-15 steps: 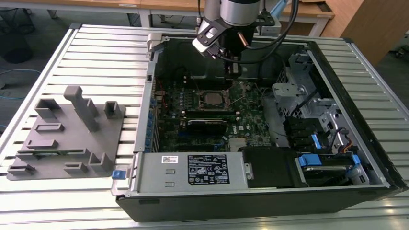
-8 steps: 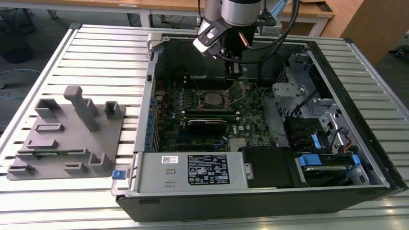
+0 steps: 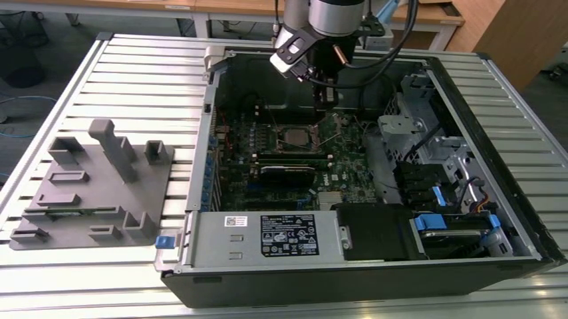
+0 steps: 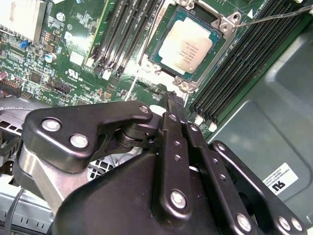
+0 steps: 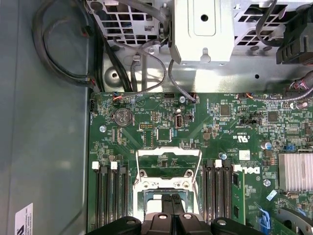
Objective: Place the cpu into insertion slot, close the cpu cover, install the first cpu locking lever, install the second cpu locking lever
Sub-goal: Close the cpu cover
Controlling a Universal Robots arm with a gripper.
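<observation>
On the exterior view's left, well away from the gripper (image 3: 324,106), a grey holder tray (image 3: 89,183) lies on the ribbed table (image 3: 80,279). Its pockets look made to keep parts in one spot. What sits in them is too small to tell.

Next comes the open computer case (image 3: 373,286). It lies on its side, so the arm can reach down into it. The gripper hangs inside, just above the green board (image 5: 220,127).

In both wrist views its two black fingers (image 4: 168,144) press together with nothing between them, so it carries nothing. Pressed like that they make one thin tip, likely good for pushing small parts.

In the second wrist view the cpu (image 4: 186,46) lies flat in the insertion slot (image 4: 217,46), just past the fingertips, silver side up. In the first wrist view the cpu cover (image 5: 168,153) stands tipped up just beyond the fingertips. The board shows through its hole, so it looks not yet shut.

A thin metal rod (image 4: 274,16), maybe a locking lever, runs out from the slot's corner, away from the gripper. The picture's edge cuts off its end.

In the first wrist view the gripper's body hides much of the slot. On the exterior view's right, farther from the gripper, sit metal cages with blue clips (image 3: 427,222).
</observation>
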